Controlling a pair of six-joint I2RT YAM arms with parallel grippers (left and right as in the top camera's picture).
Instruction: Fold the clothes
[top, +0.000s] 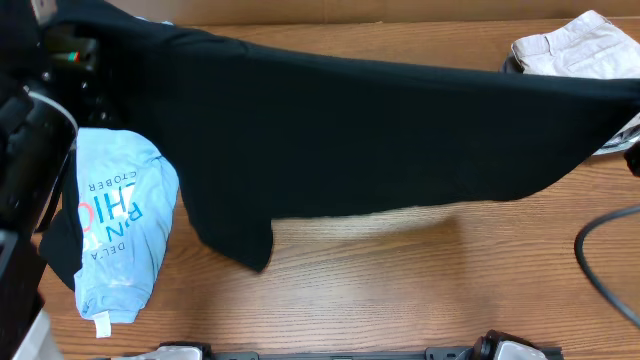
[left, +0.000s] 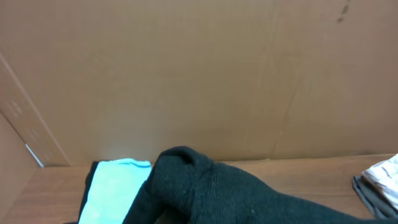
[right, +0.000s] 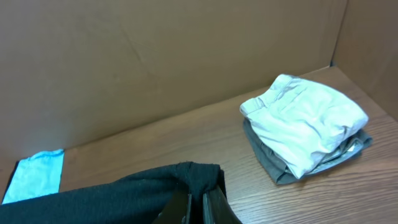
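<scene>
The black T-shirt (top: 380, 130) hangs stretched in the air across the table, held at both ends, its lower edge and one sleeve drooping at the left. My left gripper (top: 85, 60) is at the shirt's left end. In the left wrist view the bunched black fabric (left: 211, 193) hides its fingers. My right gripper (right: 198, 208) is shut on a pinched fold of the black shirt (right: 124, 196) at the right end. The light blue printed tee (top: 115, 230) lies crumpled on the table at the left, under the shirt's left end. It also shows in the left wrist view (left: 112, 186).
A folded pile of white and grey clothes (top: 580, 45) sits at the back right and also shows in the right wrist view (right: 305, 127). Cardboard walls (right: 155, 56) stand behind the wooden table (top: 400, 290). A black cable (top: 600, 260) loops at the right edge.
</scene>
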